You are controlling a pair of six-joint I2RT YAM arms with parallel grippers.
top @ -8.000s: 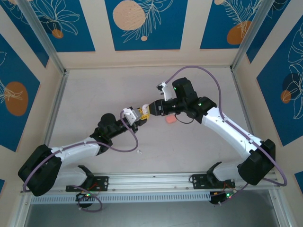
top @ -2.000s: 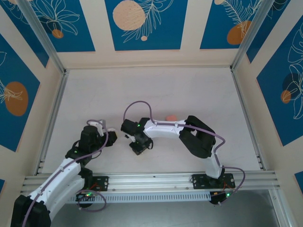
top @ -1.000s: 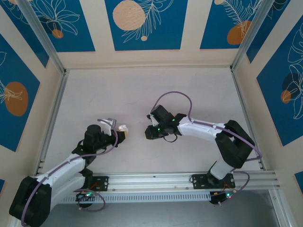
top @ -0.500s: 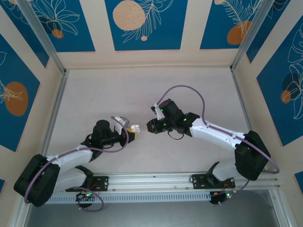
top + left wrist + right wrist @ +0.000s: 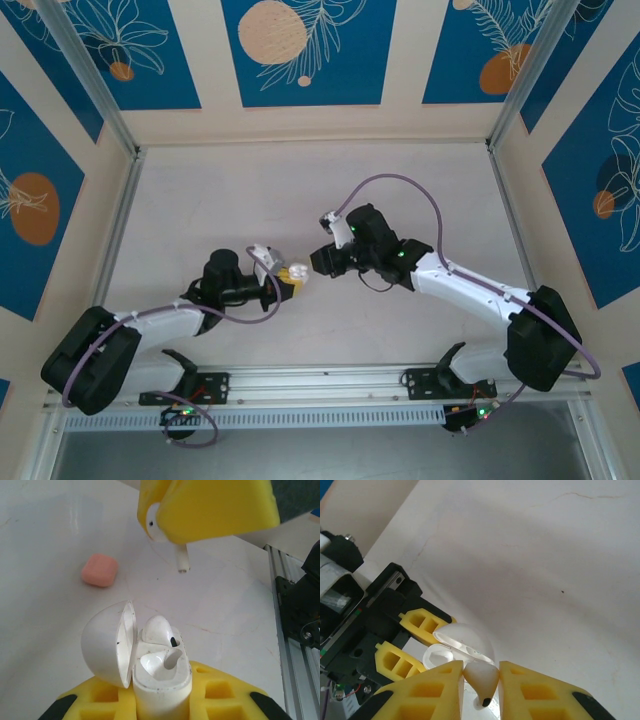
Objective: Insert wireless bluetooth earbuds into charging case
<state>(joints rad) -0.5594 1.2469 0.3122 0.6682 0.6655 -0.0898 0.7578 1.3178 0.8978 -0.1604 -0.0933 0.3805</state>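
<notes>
White charging case point(image 5: 161, 680) sits clamped upright between the yellow pads point(image 5: 226, 696) of the left gripper point(image 5: 284, 281). Its lid point(image 5: 106, 642) is flipped open toward 9 o'clock in the left wrist view. One seated earbud point(image 5: 158, 629) is in the case's far slot. The near slot point(image 5: 161, 661) is empty.

Right gripper point(image 5: 481, 670) is pinched narrow on a second white earbud point(image 5: 481, 678), with yellow fingers point(image 5: 532, 692) on both sides of it. The stem tip pokes out toward 6 o'clock in the right wrist view. In the left wrist view this held earbud point(image 5: 181, 559) hangs at 12 o'clock from the case, stem down, apart from the case and not touching it. Its head is tucked into the right gripper's yellow pad point(image 5: 215, 505).

In the right wrist view the open case point(image 5: 462, 642) lies just past the earbud at 11 o'clock, and the left gripper's fingers point(image 5: 422, 621) flank it.

In the top view the two grippers meet near the table's point(image 5: 300, 190) centre. The right gripper is at 2 o'clock from the left one, just beside it.

A pink case point(image 5: 100, 570) lies closed on the table at 10 o'clock from the white case, well apart. A metal rail point(image 5: 292, 630) runs along the 3 o'clock edge of the left wrist view.
</notes>
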